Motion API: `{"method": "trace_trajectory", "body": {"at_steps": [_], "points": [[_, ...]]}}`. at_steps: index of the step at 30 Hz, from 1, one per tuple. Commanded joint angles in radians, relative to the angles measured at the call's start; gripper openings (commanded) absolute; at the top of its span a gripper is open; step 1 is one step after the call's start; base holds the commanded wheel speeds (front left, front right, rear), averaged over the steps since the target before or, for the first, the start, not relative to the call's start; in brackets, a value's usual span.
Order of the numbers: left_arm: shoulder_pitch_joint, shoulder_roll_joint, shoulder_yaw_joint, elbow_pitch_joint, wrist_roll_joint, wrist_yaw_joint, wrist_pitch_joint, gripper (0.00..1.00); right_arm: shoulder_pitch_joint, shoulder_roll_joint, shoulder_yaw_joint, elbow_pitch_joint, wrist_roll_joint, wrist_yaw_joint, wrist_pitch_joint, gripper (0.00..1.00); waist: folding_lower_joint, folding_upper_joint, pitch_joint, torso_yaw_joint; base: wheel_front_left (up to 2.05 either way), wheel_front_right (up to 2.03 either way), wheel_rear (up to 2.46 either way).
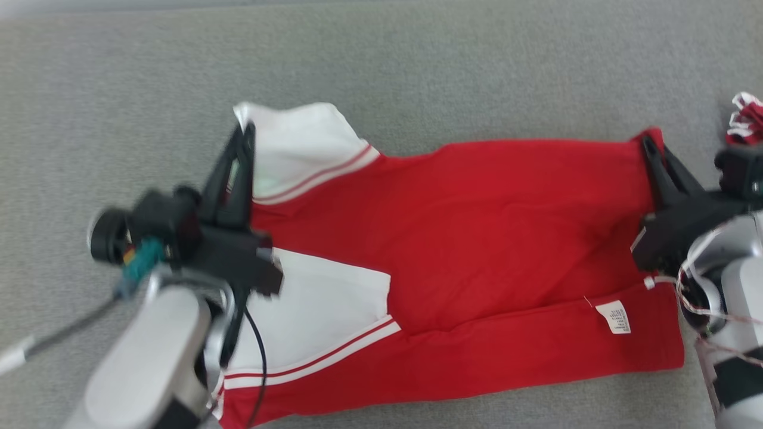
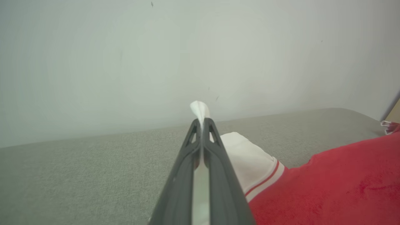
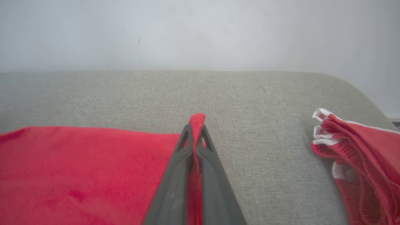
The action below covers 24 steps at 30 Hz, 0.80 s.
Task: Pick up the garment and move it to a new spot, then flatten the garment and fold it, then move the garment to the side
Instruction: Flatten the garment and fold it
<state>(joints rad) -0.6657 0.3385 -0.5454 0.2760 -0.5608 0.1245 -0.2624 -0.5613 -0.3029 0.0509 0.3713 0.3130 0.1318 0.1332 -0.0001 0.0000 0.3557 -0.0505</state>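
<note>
A red garment [image 1: 477, 238] with white, red-striped ends lies spread on a grey fabric surface [image 1: 417, 71]. A white care label [image 1: 614, 316] shows near its front right edge. My left gripper [image 1: 245, 132] is shut on the far white corner [image 2: 200, 109], which pokes up between the fingertips. At the far right, my right gripper [image 1: 653, 145] is shut on the red corner [image 3: 197, 120], lifted a little off the surface. The garment [image 3: 78, 168] stretches leftward in the right wrist view and rightward [image 2: 337, 184] in the left wrist view.
A second red and white garment [image 1: 745, 122] lies bunched at the right edge of the surface, also seen as a folded pile [image 3: 359, 162] to the right of my right gripper. A pale wall [image 2: 187, 47] stands behind the surface.
</note>
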Motion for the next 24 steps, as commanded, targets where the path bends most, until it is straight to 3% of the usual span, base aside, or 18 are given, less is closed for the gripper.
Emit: {"method": "trace_trajectory", "body": {"at_steps": [1, 11, 24], "points": [[0.056, -0.006, 0.008, -0.039, 0.013, 0.008, -0.002, 0.0, 0.032, -0.013, -0.007, -0.004, -0.01, -0.003, -0.019, 0.0, 0.0001, 0.0, -0.034, 0.031, 0.0, 0.0, 0.0], [0.349, -0.026, 0.009, -0.225, 0.019, -0.001, -0.002, 0.0, 0.156, -0.039, -0.051, 0.018, -0.068, -0.003, -0.051, 0.0, 0.0001, 0.0, -0.088, 0.061, 0.0, 0.0, 0.0], [0.522, -0.055, 0.018, -0.21, -0.036, -0.005, -0.002, 0.0, 0.26, -0.091, -0.032, -0.03, -0.07, -0.003, -0.031, 0.0, 0.0001, 0.0, -0.141, 0.091, 0.0, 0.0, 0.0]]}}
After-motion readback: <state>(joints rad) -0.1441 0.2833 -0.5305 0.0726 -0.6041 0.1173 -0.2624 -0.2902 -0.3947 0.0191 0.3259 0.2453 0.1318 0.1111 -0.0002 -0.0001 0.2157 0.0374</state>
